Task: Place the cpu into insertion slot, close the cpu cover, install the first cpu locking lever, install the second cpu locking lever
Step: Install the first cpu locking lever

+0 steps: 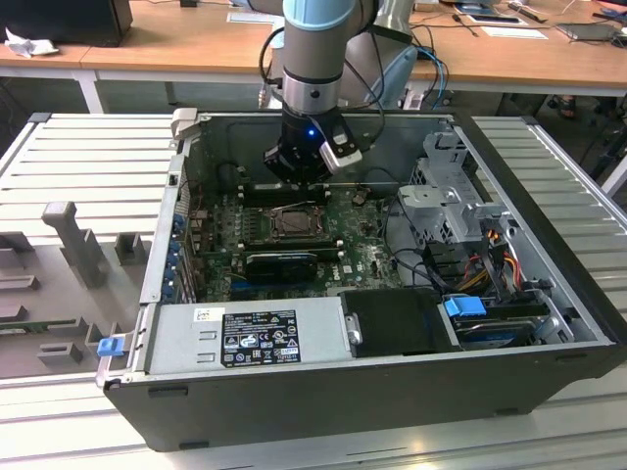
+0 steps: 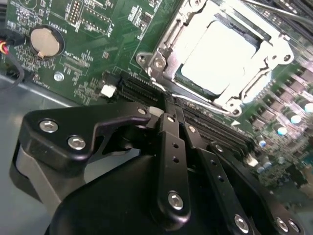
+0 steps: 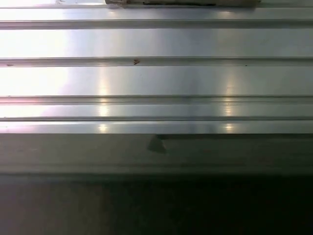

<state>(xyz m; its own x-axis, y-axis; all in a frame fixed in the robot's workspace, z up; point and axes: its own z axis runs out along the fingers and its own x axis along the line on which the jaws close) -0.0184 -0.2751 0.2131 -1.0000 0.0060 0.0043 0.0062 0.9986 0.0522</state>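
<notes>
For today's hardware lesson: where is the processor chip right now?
The chip sits in its socket under the metal cover on the green board, just beyond the end effector in the second wrist view.

A long wooden desk [image 1: 196,44] with white legs runs across the back of the exterior view — papers and dark equipment lie on it. In front, a ribbed silver aluminium worktable [image 1: 88,147] catches bright glare — its grooved slats [image 3: 156,81] gleam in the first wrist view.

Black pincer [image 2: 168,105], silver screws, blue-banded arm [image 1: 315,39]
</notes>
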